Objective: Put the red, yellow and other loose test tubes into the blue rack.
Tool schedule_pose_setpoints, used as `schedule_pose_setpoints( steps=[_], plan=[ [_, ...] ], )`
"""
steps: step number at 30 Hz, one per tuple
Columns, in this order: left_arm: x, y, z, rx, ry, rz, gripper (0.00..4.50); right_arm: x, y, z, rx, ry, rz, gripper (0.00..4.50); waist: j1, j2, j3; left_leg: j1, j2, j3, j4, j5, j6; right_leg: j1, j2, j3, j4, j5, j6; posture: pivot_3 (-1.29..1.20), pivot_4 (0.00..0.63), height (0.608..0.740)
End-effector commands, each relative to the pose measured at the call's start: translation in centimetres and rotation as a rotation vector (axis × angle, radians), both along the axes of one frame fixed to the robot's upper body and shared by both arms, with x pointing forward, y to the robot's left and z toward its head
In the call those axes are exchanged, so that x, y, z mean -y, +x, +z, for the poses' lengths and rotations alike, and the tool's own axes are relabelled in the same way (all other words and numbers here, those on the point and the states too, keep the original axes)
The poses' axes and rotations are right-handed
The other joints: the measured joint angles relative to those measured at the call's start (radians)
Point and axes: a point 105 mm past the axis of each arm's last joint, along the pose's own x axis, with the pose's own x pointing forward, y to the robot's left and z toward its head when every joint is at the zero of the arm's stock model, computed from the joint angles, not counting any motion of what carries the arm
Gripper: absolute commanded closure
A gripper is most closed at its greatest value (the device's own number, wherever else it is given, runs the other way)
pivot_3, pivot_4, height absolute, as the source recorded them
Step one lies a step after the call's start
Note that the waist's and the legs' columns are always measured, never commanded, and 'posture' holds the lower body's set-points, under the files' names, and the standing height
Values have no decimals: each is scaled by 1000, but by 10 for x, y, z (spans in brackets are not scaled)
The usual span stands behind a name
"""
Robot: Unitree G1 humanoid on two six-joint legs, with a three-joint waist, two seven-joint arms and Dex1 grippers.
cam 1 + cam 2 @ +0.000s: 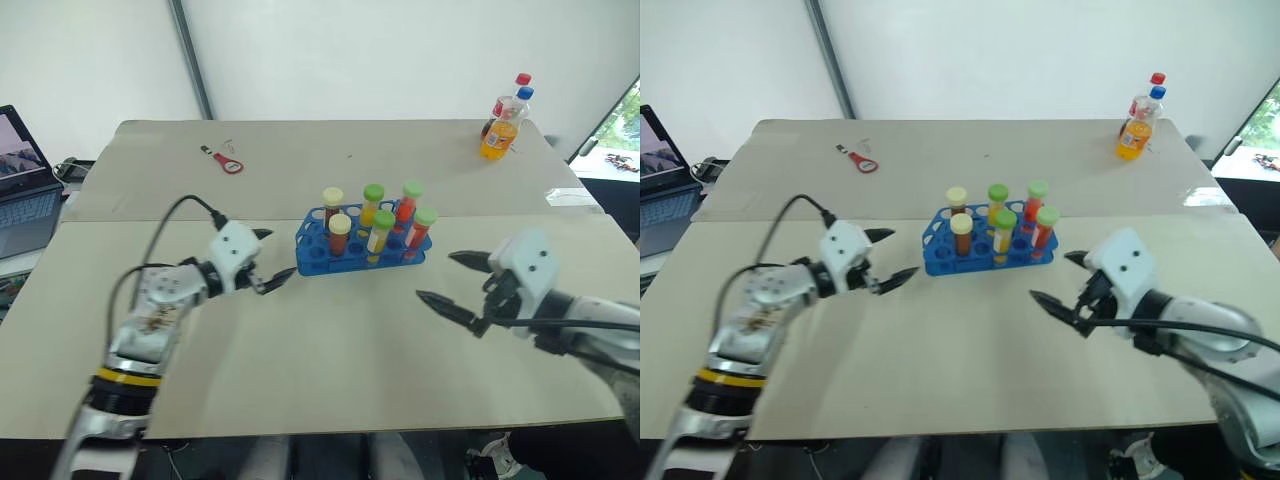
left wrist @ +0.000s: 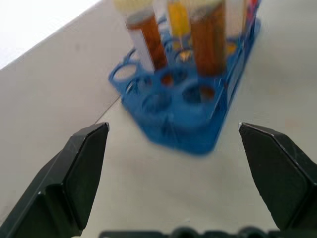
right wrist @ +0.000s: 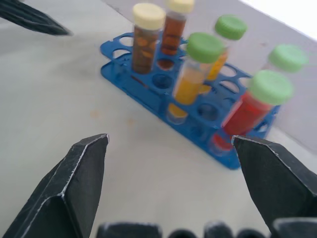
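The blue rack (image 1: 318,256) stands mid-table with several test tubes upright in it. Two hold orange-brown liquid under pale yellow caps (image 1: 340,223). The others carry green caps: yellow liquid (image 1: 383,220) and red liquid (image 1: 424,217). My left gripper (image 1: 276,254) hovers just left of the rack, open and holding nothing. The left wrist view looks past its fingers (image 2: 74,173) at the rack (image 2: 193,129). My right gripper (image 1: 437,276) is open and holding nothing, a hand's width right of the rack and nearer me. In its wrist view the rack (image 3: 130,79) and tubes stand beyond its fingers (image 3: 74,183).
An orange soda bottle (image 1: 500,130) stands at the far right corner with a red-capped bottle behind it. A red-handled tool (image 1: 228,162) lies at the far left. A laptop (image 1: 22,190) sits off the table's left side. A seam crosses the table behind the rack.
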Motion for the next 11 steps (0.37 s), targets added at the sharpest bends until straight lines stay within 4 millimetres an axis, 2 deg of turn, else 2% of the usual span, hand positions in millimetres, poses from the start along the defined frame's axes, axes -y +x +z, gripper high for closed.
schedule_pose_setpoints(
  steps=[1,5,8,11],
  plan=[
    [-18,-19,15,-20,49,-22,34,21,-3,22,50,-58,52,59,0,0,0,0,0,0,0,0,0,0,0,0,0,0,0,0,150,740],
    [-41,-28,20,-59,67,25,34,47,-1,25,15,-105,15,59,-3,0,0,0,2,1,-1,0,0,0,0,0,-1,0,0,0,150,740],
    [-48,-28,22,-47,58,62,34,50,2,28,23,-102,10,59,-3,0,0,0,2,1,-1,0,0,0,0,0,-1,0,0,0,150,740],
    [-46,-31,22,-54,26,51,34,47,5,29,26,-106,24,59,-5,0,0,0,2,1,-1,0,0,0,0,0,-1,0,0,0,150,740]
  ],
)
